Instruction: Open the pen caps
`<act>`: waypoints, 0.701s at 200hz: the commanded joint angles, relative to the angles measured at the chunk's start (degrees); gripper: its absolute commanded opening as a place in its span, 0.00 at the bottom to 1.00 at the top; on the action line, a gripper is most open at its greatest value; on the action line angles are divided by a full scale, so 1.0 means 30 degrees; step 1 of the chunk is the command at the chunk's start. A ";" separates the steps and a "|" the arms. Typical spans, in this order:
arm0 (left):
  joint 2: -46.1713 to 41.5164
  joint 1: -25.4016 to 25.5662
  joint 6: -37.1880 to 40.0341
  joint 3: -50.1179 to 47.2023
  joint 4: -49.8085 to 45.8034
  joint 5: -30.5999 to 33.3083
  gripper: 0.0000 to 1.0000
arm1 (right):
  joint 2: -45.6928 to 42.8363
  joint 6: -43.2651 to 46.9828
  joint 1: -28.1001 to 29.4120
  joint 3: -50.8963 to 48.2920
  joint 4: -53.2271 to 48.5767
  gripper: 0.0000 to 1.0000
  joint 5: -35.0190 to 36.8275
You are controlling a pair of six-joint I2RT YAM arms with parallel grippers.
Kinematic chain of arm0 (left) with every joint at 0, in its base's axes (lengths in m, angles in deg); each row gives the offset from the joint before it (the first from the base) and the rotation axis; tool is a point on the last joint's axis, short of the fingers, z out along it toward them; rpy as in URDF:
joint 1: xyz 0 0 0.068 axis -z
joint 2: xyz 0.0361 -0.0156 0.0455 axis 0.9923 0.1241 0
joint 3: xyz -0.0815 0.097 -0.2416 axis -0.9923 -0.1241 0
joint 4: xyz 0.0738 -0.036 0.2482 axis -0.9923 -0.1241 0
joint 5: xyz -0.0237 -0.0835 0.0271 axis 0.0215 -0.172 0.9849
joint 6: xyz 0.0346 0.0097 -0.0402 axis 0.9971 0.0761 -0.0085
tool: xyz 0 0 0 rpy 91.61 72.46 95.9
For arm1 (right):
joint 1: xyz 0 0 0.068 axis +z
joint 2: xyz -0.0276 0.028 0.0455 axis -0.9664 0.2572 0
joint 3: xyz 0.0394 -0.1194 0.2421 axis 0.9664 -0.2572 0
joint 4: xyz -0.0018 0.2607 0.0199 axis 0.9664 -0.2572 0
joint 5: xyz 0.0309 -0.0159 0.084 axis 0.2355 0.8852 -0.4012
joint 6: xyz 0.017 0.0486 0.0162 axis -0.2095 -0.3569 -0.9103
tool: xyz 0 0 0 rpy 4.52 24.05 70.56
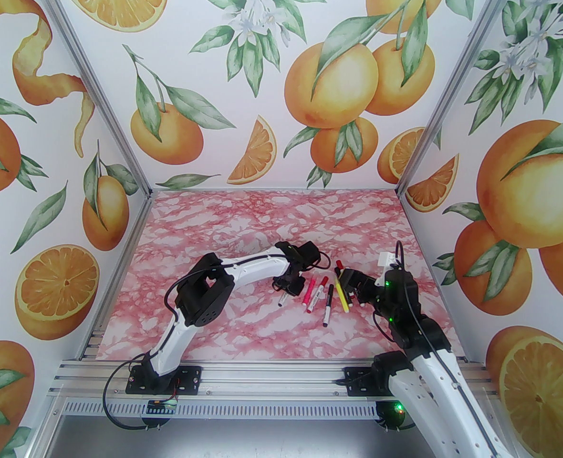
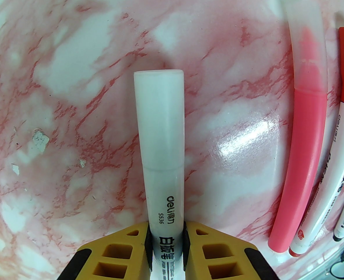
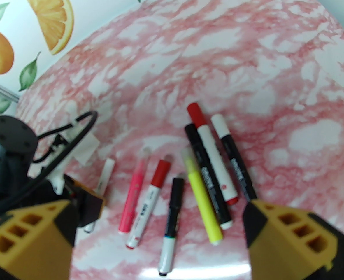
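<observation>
Left end effector (image 2: 166,243): closed on slim white plastic marker pen (image 2: 165,203) (printed "deli S536"); frosted white cylindrical cap (image 2: 159,118) seated on it.
Right end effector (image 3: 160,214): spread wide, holding nothing, above loose capped marker pens (image 3: 204,206).
Pens' place: side by side on pink marbled worktop (image 3: 218,54).

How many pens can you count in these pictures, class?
8. A white pen in the left gripper; then pink pen, red-capped pen, black-capped pen, yellow pen in a row; black pen, red-ended pen, white-capped pen clustered beyond the yellow one. Others may be hidden.
</observation>
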 commanded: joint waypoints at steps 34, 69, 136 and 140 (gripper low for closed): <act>0.0138 -0.0004 0.0232 -0.0396 0.0039 0.0361 0.17 | -0.0137 -0.0104 0.0134 0.0238 -0.0134 1.00 -0.1024; -0.2686 -0.0687 0.0969 -0.1615 0.1740 -0.0425 0.16 | -0.0328 -0.0567 0.0119 0.0383 0.0215 0.97 -0.2609; -0.9307 -0.2630 0.2619 -0.7905 0.7647 -0.6336 0.17 | -0.0106 -0.4915 0.0216 -0.0257 0.4001 0.83 -0.7641; -0.9673 -0.2724 0.2622 -0.8351 0.8033 -0.6596 0.17 | -0.0012 -0.5163 0.0268 -0.0259 0.4287 0.82 -0.7841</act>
